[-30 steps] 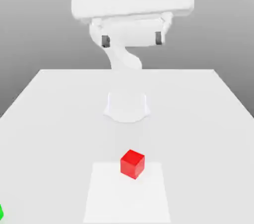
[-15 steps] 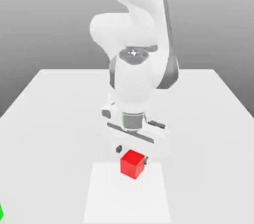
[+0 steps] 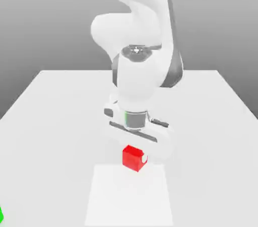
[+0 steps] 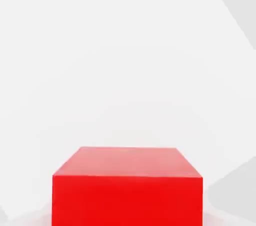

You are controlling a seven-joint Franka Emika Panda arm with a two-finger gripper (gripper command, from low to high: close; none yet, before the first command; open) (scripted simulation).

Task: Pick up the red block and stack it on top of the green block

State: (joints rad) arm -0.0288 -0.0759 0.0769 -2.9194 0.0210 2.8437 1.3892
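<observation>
The gripper (image 3: 134, 157) is closed on the red block (image 3: 133, 160), so its jaws stand narrow, only as wide as this block permits. The block is directly under the palm, between the two fingers, and one pale fingertip (image 3: 144, 158) lies against its side. In the hand view the top face looks quite level, and I think that the grip is rather straight.

Just below the gripper is the white patch (image 3: 129, 196) on the table (image 3: 211, 140). The block seems to be a little above the surface, but the gap I cannot tell exactly. If it is lower than I judge, a sideways move now could drag its bottom edge, and this would turn it in the fingers. If the pads hold only the upper part, a quick lift or a sudden stop could make it slip or tilt.

Well apart from the gripper, toward the exterior view's left and farther out from the arm's base, is the green block (image 3: 1, 215). It is cut by the picture border, therefore its angle is hard to know. The carry is long; if the height is not enough on arrival, the red block could hit the green one and push it away. A release off centre, or too high, could let the stack fall.
</observation>
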